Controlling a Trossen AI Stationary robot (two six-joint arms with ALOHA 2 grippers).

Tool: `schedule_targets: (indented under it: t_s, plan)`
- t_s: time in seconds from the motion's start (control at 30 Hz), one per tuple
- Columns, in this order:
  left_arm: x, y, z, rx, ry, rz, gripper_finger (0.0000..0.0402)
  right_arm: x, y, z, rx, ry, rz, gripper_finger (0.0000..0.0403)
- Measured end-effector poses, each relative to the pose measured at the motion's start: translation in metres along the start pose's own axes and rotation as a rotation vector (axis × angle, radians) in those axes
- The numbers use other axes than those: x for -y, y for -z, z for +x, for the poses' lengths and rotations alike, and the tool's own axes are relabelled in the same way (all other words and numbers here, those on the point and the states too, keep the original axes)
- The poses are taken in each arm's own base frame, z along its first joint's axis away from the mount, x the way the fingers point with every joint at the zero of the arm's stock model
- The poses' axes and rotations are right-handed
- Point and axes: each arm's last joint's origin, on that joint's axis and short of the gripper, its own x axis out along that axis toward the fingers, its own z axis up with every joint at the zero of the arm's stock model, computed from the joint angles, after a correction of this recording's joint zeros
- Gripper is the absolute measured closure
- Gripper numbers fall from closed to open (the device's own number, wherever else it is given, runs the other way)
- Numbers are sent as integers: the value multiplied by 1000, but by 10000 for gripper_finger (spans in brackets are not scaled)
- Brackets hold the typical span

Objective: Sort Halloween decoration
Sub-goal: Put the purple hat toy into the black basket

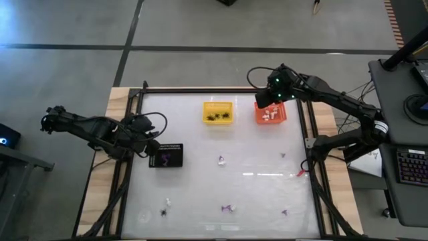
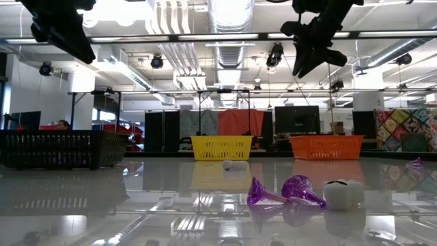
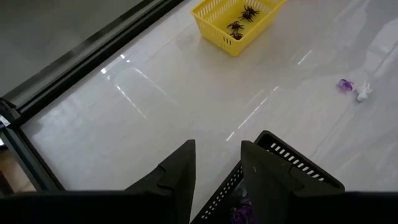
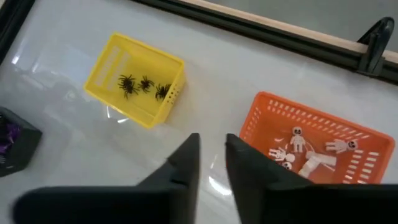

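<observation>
Right gripper above orange basket, fingers parted narrowly, nothing held. Left gripper over black tray, open, empty. Loose trinkets along table's near side, well apart from both, roughly midway between arms.

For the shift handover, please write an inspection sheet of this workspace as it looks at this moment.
Surface: white table, glossy.
Job's things: black spiders in yellow basket; white skeletons in orange basket; purple pieces in black tray; loose trinkets on the table.
Clutter: nothing seen.
Grippers: left tool open over the black tray; right tool slightly apart above the orange basket, empty.
Cables: on both arms.
Surroundings: desk with keyboard.
</observation>
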Motion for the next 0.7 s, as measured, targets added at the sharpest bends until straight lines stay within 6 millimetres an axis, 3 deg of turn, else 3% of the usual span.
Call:
schedule_targets:
  t_s: [0.33, 0.5, 0.7]
  plan:
    - [0, 0, 0, 0, -1, 1, 291, 2, -1, 0, 11, 16, -50, 184]
    - [0, 0, 0, -1, -1, 1, 291, 2, -1, 0, 13, 16, -38, 148]
    - [0, 0, 0, 0, -1, 14, 291, 1, -2, 0, 20, 14, -43, 138]
